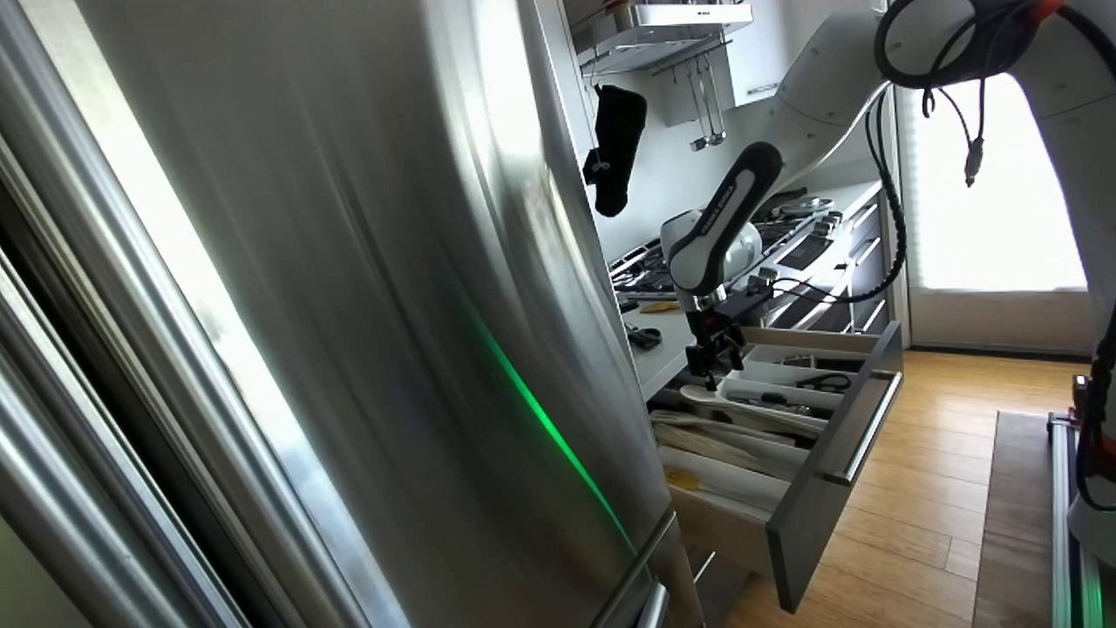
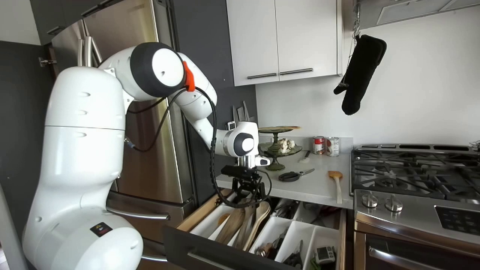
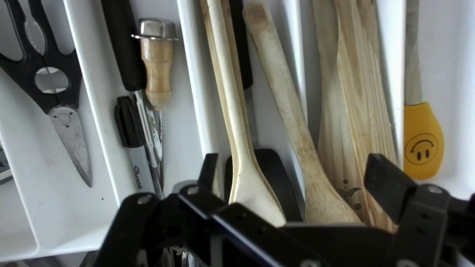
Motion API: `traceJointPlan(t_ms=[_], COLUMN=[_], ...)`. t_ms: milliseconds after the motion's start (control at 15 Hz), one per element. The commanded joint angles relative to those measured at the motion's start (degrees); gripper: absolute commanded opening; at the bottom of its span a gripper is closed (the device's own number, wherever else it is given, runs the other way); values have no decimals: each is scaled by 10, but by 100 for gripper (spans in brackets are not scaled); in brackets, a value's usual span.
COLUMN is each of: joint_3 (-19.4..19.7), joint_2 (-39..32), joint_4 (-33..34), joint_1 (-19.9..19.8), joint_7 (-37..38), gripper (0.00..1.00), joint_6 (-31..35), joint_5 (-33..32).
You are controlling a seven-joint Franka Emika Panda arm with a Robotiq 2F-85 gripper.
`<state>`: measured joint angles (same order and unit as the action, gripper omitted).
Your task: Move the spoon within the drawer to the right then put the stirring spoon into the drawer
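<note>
Pale counter [image 2: 318, 187] ran along a white wall [image 2: 307, 108] in an exterior view, with the stove [image 2: 416, 198] at right and the orange-headed stirring spoon [image 2: 336, 181] lying just left of it. Below, the drawer [image 2: 179, 243] stood pulled out; over its far left part hung the gripper [image 3: 293, 170], fingers [image 3: 389, 185] spread wide. In the wrist view the pale wooden spoon [image 3: 231, 92] lay in a middle compartment [image 3: 272, 122], a browner wooden spoon [image 3: 291, 104] slanting across the divider [image 3: 297, 48] to its right.

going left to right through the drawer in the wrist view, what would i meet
Black-handled scissors, Sharpie marker, metal-capped wooden handle, pale wooden spoon, darker wooden utensil, flat wooden pieces, yellow smiley-face utensil.
</note>
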<state>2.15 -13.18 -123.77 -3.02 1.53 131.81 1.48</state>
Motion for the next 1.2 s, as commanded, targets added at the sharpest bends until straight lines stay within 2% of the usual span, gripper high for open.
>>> traceJointPlan(t_ms=[0,267,400,467,533,1133], joint_3=[4,4,-2,-5,-3,-7], joint_2=[64,101,116,121,95,108], joint_4=[-62,-93,-111,-119,-84,-100], joint_1=[15,27,30,30,25,26], joint_7=[71,152,166,157,141,142], gripper=[100,100,100,100,100,100], joint_6=[19,4,9,20,0,6], joint_5=[-5,-59,-68,-64,-50,-51])
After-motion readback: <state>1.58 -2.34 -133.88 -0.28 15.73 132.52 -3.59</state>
